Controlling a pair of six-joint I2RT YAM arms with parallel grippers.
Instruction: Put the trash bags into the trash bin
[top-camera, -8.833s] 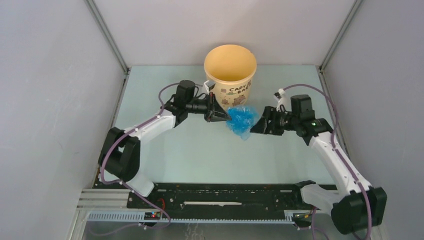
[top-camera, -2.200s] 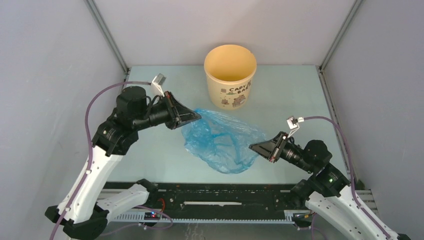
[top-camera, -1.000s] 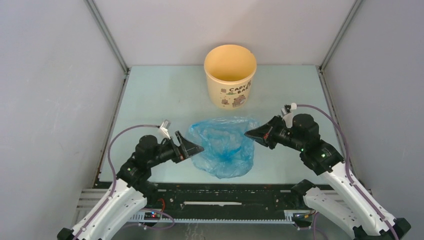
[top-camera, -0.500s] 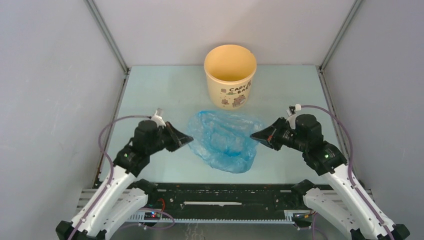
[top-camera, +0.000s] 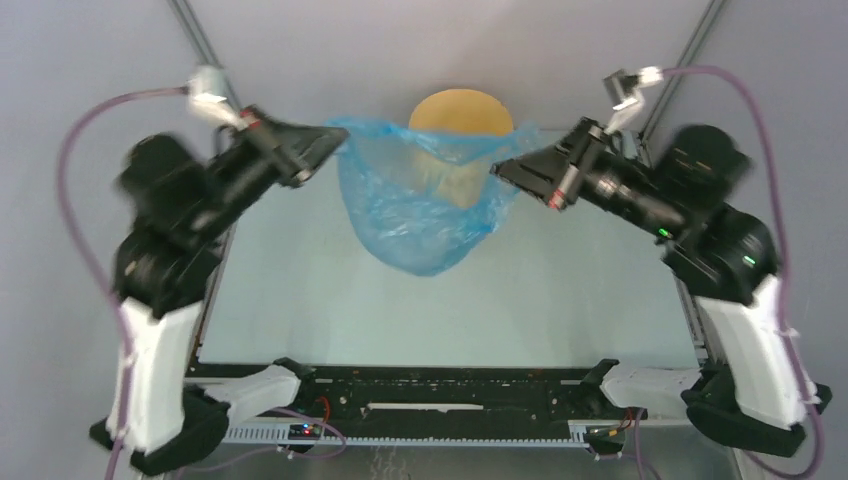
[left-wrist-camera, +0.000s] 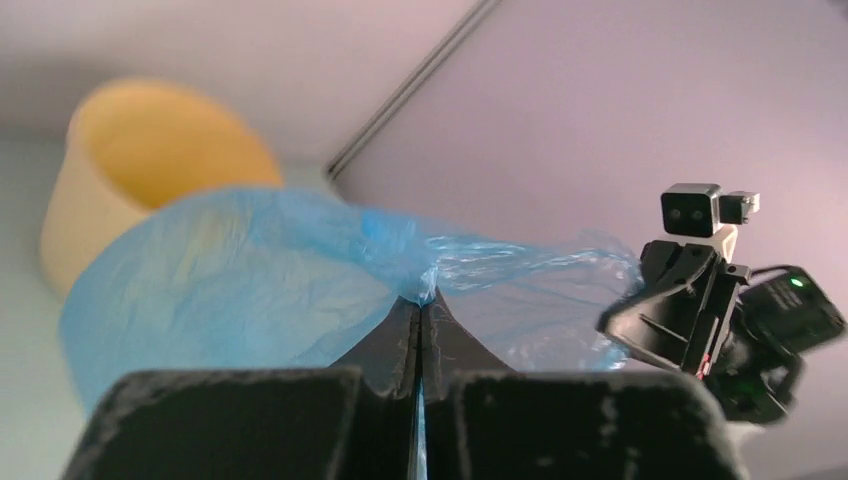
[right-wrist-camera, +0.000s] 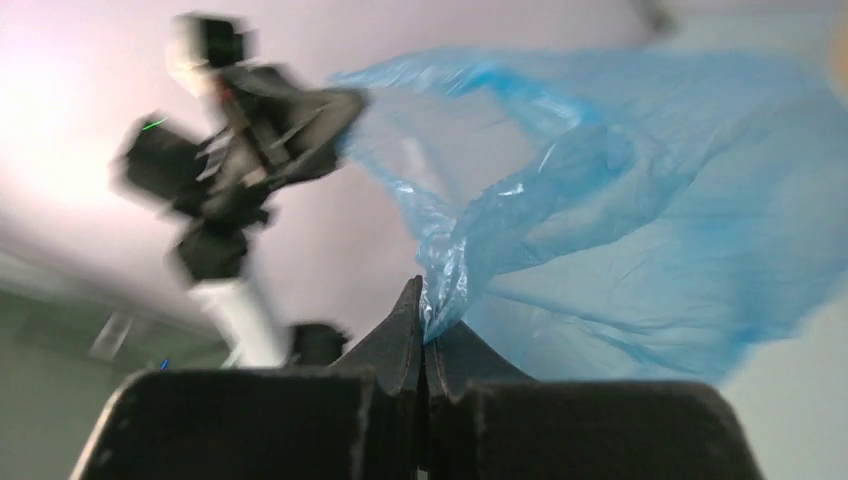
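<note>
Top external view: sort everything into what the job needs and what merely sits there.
Job: trash bag, held up between left gripper and right gripper; trash bin.
Merely there: table, enclosure walls, purple cables.

Top external view: set high behind the arm bases, looking down and forward across the surface (top-camera: 300, 300). Left wrist view: close, sighting along its own fingers (left-wrist-camera: 392, 340) toward the right arm (left-wrist-camera: 700, 310). Right wrist view: likewise, facing the left arm (right-wrist-camera: 235, 150). All three share the trash bag (top-camera: 420, 200).
</note>
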